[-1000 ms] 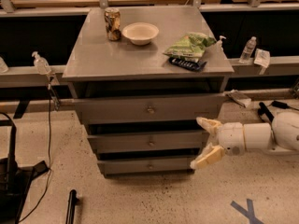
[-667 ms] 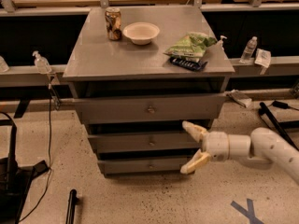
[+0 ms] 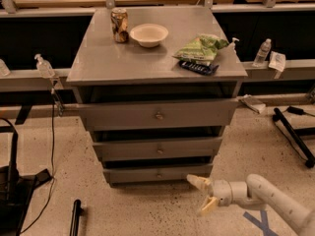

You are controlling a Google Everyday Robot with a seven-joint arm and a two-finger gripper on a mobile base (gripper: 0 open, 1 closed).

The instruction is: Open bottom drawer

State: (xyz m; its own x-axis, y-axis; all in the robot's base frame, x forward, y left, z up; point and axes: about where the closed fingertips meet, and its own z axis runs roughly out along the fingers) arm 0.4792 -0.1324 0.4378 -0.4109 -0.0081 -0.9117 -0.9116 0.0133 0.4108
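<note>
The grey cabinet (image 3: 157,63) has three drawers stacked down its front. The bottom drawer (image 3: 128,175) is the lowest and shallowest one, with a small round knob (image 3: 158,174) at its centre, and it sits pushed in like the others. My gripper (image 3: 203,194) hangs low over the floor, in front of and just below the drawer's right end. It is open, with its two pale fingers (image 3: 197,182) spread apart, holding nothing. The white arm (image 3: 270,200) reaches in from the lower right.
On the cabinet top stand a can (image 3: 119,25), a white bowl (image 3: 148,34), a green chip bag (image 3: 201,48) and a dark flat object (image 3: 198,67). Black stands lie on the floor at left (image 3: 15,181) and right (image 3: 295,134). Bottles (image 3: 264,52) sit on the shelf behind.
My gripper has dropped from the height of the middle drawer's right end to the floor level in front of the bottom drawer. The drawers have not moved.
</note>
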